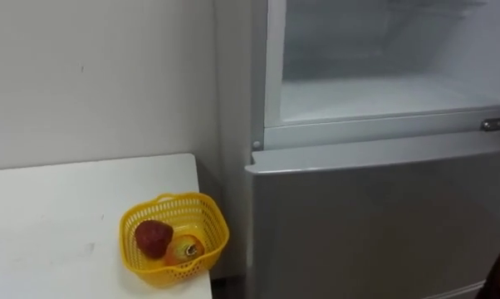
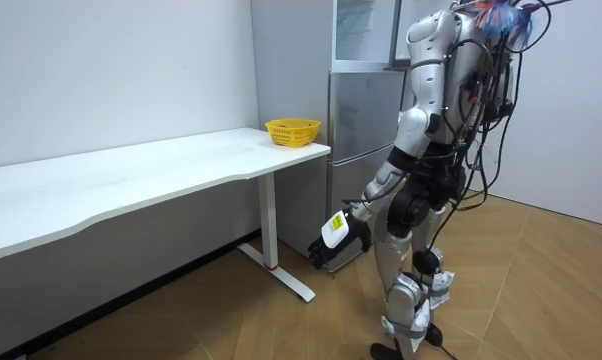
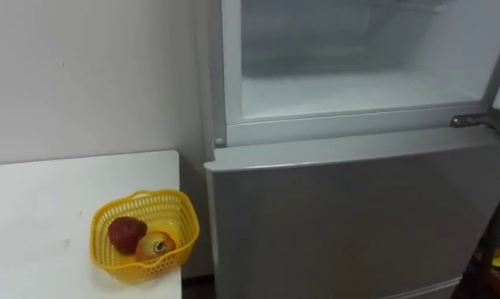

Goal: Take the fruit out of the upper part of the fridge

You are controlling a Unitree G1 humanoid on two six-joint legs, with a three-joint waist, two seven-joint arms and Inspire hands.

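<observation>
The upper fridge compartment [image 1: 383, 91] stands open ahead of me, with a bare white shelf and no item visible on it. Below it the grey lower door [image 1: 383, 224] is closed. In the room view I stand upright facing the fridge [image 2: 366, 110]. My left hand [image 2: 336, 235] hangs low beside my knee, away from the fridge. A yellow basket [image 1: 179, 200] sits on the corner of the white table [image 1: 59, 216] at my left. It holds a red fruit [image 1: 153, 237] and a yellow-orange fruit [image 1: 186, 247].
The table [image 2: 131, 175] runs along the wall to the fridge's left, and only a narrow gap separates them. A metal hinge [image 1: 497, 124] sticks out at the right end of the open compartment's sill. Wooden floor [image 2: 541, 290] lies open behind me.
</observation>
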